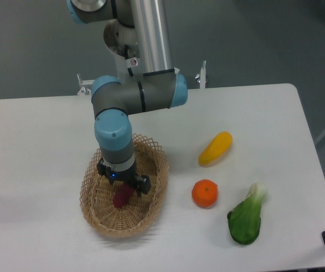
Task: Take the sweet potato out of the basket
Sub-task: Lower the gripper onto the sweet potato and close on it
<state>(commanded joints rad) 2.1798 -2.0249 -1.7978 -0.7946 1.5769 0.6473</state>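
The tan wicker basket [151, 212] sits on the white table at the front left. The reddish-purple sweet potato [120, 198] lies inside it, near the middle. My gripper [124, 190] points straight down into the basket, right over the sweet potato's upper end, with its dark fingers on either side of it. The wrist hides the fingertips, so I cannot tell whether they press on the sweet potato. The sweet potato's lower end shows below the gripper and seems to rest on the basket floor.
A yellow elongated fruit [215, 148] lies right of the basket. A round orange [205, 193] sits in front of it. A green leafy vegetable [246, 219] lies at the front right, near the table's front edge. The arm's column [148, 34] rises behind the basket.
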